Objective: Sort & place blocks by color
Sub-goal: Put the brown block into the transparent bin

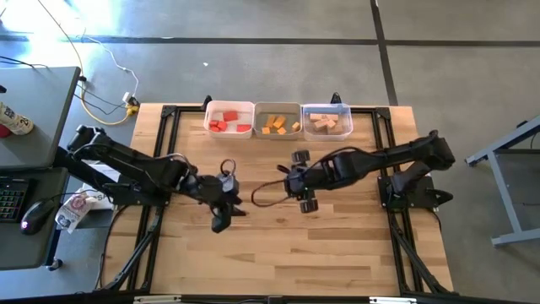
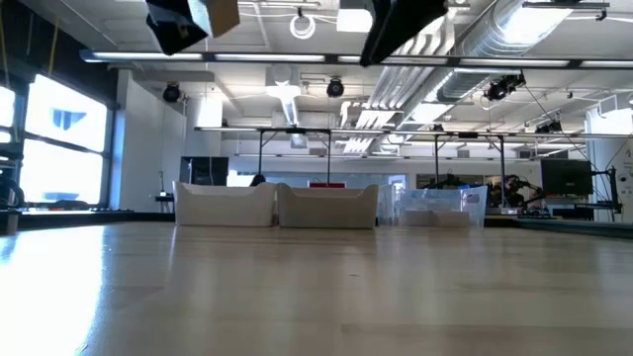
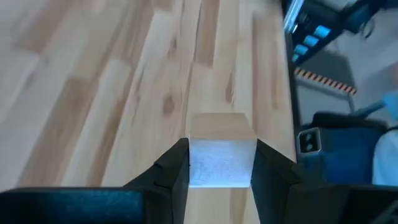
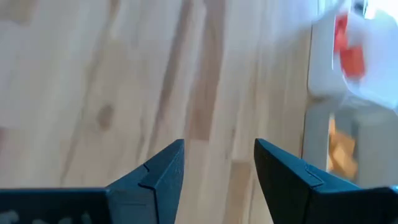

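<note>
Holding red, orange and pale blocks, three bins (image 1: pixel 277 108) line up; left pincer (image 3: pixel 219 163) grips a pale block (image 3: pixel 221 151), right pincer (image 4: pixel 219 163) released

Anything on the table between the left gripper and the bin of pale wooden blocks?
No loose pieces: in the high view only bare tabletop and the right arm's wrist lie between the left gripper, shut on a pale block, and that bin.

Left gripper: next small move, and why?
Probably carry it toward the right bin. The left gripper is shut on a pale block above the table, and that bin holds the pale pieces; red and orange fill the other two. Right gripper is open, empty.
</note>
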`<state>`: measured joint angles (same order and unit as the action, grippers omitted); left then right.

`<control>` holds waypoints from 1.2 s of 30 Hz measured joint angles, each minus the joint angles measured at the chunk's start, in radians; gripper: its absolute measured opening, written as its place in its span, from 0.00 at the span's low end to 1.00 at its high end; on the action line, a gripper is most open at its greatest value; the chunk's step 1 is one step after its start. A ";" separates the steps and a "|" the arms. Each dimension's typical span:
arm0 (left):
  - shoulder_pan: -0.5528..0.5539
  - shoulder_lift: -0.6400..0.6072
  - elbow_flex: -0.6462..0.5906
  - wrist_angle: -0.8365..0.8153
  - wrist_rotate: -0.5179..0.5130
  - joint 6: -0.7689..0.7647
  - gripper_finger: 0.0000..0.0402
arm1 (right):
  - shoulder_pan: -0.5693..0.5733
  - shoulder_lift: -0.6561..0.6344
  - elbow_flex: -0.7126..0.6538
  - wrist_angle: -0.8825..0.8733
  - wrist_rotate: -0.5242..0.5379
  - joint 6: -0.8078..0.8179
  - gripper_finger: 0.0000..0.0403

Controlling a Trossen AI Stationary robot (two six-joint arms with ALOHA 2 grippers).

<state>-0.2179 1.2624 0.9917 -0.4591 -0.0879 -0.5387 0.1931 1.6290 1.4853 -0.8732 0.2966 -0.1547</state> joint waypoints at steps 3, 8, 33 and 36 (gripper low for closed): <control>0.021 -0.008 0.003 0.092 -0.001 0.011 0.27 | 0.034 -0.015 0.000 0.033 0.012 -0.024 0.44; 0.044 -0.017 0.002 0.159 0.032 0.029 0.28 | 0.086 -0.033 0.000 0.104 0.063 -0.095 0.44; 0.162 -0.016 0.000 0.468 0.120 0.108 0.28 | 0.241 -0.038 0.000 0.412 0.358 -0.377 0.44; 0.167 -0.016 0.000 0.490 0.141 0.115 0.27 | 0.241 -0.038 0.000 0.442 0.363 -0.395 0.44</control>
<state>-0.0506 1.2461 0.9920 0.0306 0.0532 -0.4232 0.4339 1.5906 1.4856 -0.4315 0.6594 -0.5499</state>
